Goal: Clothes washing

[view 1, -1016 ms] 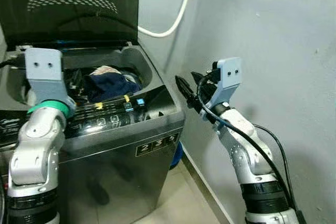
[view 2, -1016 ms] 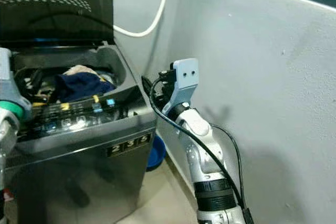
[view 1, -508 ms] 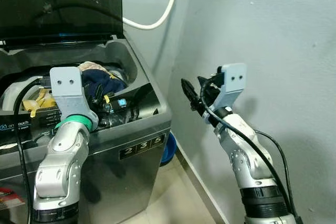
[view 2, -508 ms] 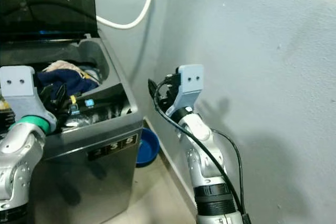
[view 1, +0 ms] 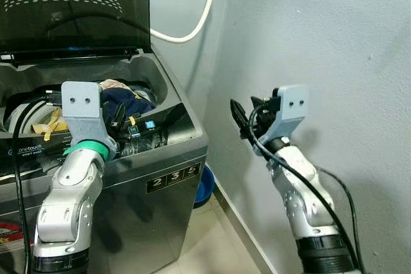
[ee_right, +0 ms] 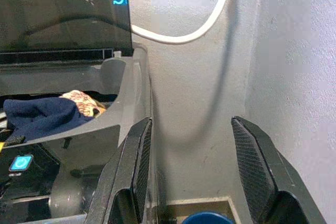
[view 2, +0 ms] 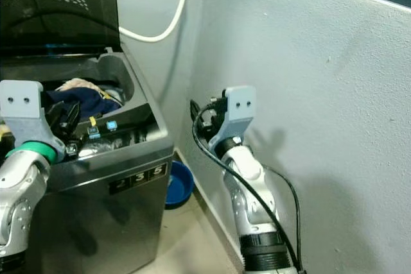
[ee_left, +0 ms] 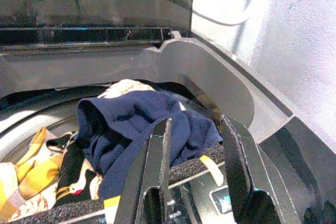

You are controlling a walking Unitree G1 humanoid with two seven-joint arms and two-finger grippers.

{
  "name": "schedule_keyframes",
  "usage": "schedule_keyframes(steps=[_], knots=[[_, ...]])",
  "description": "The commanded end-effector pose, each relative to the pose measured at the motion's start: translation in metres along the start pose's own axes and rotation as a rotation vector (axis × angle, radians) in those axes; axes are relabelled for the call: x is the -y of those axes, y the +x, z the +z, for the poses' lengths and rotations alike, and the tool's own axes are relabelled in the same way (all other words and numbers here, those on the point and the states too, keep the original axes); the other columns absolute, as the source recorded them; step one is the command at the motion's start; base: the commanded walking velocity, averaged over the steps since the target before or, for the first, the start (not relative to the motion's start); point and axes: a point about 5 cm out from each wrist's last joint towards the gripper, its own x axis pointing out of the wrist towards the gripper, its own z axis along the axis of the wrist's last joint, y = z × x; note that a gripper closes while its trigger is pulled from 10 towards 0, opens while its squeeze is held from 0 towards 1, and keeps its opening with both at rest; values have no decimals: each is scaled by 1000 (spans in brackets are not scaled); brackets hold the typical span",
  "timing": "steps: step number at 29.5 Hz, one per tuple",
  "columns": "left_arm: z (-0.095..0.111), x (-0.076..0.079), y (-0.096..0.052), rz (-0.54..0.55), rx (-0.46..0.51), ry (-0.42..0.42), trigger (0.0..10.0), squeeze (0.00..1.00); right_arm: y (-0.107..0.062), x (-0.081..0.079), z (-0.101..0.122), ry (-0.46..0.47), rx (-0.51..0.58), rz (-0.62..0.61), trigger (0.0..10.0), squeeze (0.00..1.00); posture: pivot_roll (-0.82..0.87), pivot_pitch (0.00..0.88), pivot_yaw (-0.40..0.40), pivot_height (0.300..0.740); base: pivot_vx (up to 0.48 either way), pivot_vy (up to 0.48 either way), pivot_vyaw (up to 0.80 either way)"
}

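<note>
Two silver arms are flanking the grey top-loading washing machine (view 1: 164,158), whose dark tinted lid (view 1: 70,8) is standing raised so that the drum is open for loading. Inside the drum, a crumpled navy-blue cloth garment (ee_left: 136,129) is lying on top of a yellow-and-black patterned fabric (ee_left: 31,177) and a pale printed piece (view 1: 115,86); all are soft and heaped loosely, as dropped laundry does. The left claw (ee_left: 197,156) is hovering over the machine's front edge, above the glossy black control panel (view 1: 151,129), its two black fingers (ee_left: 157,156) spread and gripping nothing, probably free either to push the load down or to reach the lid. The right claw (ee_right: 197,166) is hanging beside the machine's right wall, likewise spread and empty, facing the matt grey plastered wall (view 1: 321,43). A smooth white hose (view 1: 196,20) is curving down the wall behind the machine, presumably the water feed. A round blue plastic basin (view 2: 180,181) is sitting on the tiled floor (view 1: 218,242) at the machine's right foot.
</note>
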Motion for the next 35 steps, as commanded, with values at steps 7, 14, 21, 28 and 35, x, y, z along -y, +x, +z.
schedule_keyframes(steps=[7,14,21,28,35], knots=[[-2,3,1,-26,21,20,10000,0,-3,7,-1,37,44,-40,10000,0,32,16,-64,740,0,0,0],[-3,4,0,-37,23,32,10000,0,-4,5,-3,50,40,-33,10000,0,35,25,-59,740,0,0,0],[-4,7,7,-41,27,31,10000,0,-4,4,-10,71,5,-49,10000,0,28,19,-45,740,0,0,-571],[-3,14,13,-80,37,19,10000,0,-7,17,-14,29,-17,-109,10000,0,17,12,-30,740,0,0,-800],[-5,30,13,-195,38,17,10000,0,-14,29,-18,12,-34,-169,10000,0,13,12,-19,740,0,0,-800]])
